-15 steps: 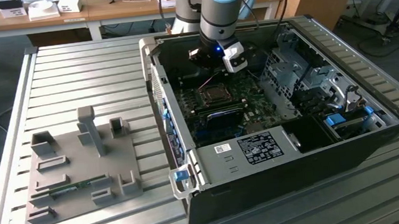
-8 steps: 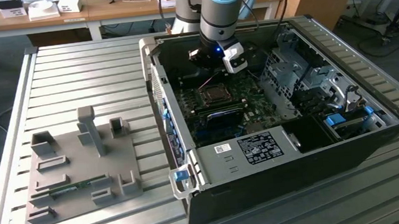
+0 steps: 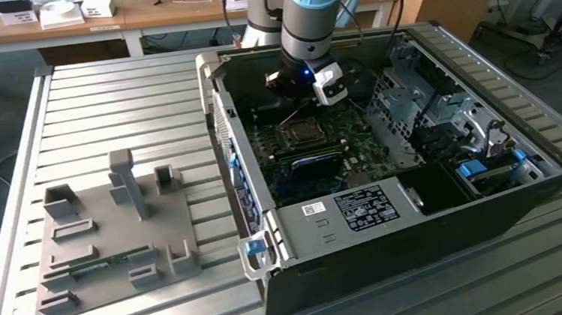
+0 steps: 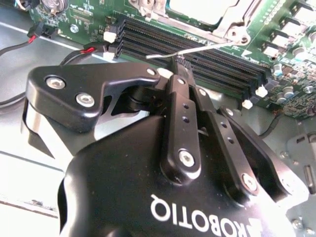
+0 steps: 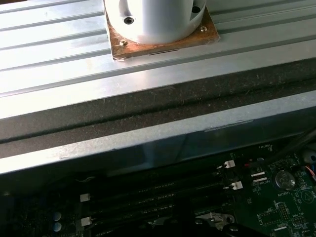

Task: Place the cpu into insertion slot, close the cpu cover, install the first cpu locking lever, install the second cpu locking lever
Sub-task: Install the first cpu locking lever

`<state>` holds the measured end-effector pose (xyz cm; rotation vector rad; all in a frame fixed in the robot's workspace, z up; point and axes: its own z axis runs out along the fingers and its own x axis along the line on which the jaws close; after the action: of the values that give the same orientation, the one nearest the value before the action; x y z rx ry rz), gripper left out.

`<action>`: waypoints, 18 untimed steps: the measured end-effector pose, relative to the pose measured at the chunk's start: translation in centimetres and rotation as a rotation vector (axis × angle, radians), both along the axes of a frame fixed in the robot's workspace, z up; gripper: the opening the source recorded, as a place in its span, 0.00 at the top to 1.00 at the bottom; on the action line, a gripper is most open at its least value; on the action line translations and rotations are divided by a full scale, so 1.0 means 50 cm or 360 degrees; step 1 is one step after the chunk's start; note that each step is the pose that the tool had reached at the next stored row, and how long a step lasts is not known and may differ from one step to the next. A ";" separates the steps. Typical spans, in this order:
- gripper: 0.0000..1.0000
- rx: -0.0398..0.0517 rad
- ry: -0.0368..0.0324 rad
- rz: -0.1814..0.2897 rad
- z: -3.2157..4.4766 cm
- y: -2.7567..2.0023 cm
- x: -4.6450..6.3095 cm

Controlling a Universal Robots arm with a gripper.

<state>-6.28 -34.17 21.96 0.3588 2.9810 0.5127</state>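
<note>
Hand (image 4: 178, 63), fingers closed, touches locking lever (image 4: 212, 47) beside cpu cover (image 4: 207, 29).

The counter (image 3: 106, 103) is a slatted aluminium surface. An open black computer case (image 3: 399, 257) lies on its side on the slats, toward the exterior view's right. A grey fixture plate (image 3: 116, 238) with upright holders lies flat toward the exterior view's left, apart from the case. In the first wrist view, a brown mounting plate (image 5: 163, 47) carrying a white cylindrical base (image 5: 158, 19) sits on the slats.
</note>
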 end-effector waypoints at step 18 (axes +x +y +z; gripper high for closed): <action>0.89 0.0000 0.0000 0.0000 -0.012 0.0000 0.001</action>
<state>-6.22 -34.17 21.37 0.3590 2.9810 0.5122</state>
